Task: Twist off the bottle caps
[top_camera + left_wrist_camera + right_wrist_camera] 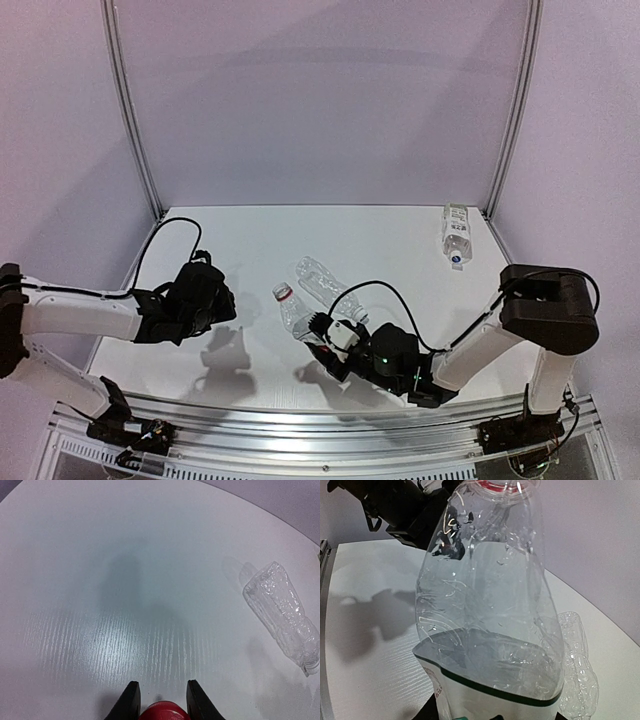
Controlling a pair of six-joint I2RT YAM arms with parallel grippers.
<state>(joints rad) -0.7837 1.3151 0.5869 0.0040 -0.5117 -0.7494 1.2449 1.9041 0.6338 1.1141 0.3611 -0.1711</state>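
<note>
White table (250,240), pale purple walls behind. Right gripper (328,338) grasps the big clear bottle (297,316) at its white-green label end, neck pointing up-left w/ a red ring (283,293) on it. Slim ribbed bottle (282,615) lies flat mid-table, just beside the big one. Small bottle (455,235) lies far right near the back corner, well apart. Left gripper (162,686) hovers left of centre, clenched on the red cap (162,713), apart from all bottles.

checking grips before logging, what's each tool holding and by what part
Left tool pinches the red cap by its sides. Right tool grips a bottle around its lower, labelled end.
</note>
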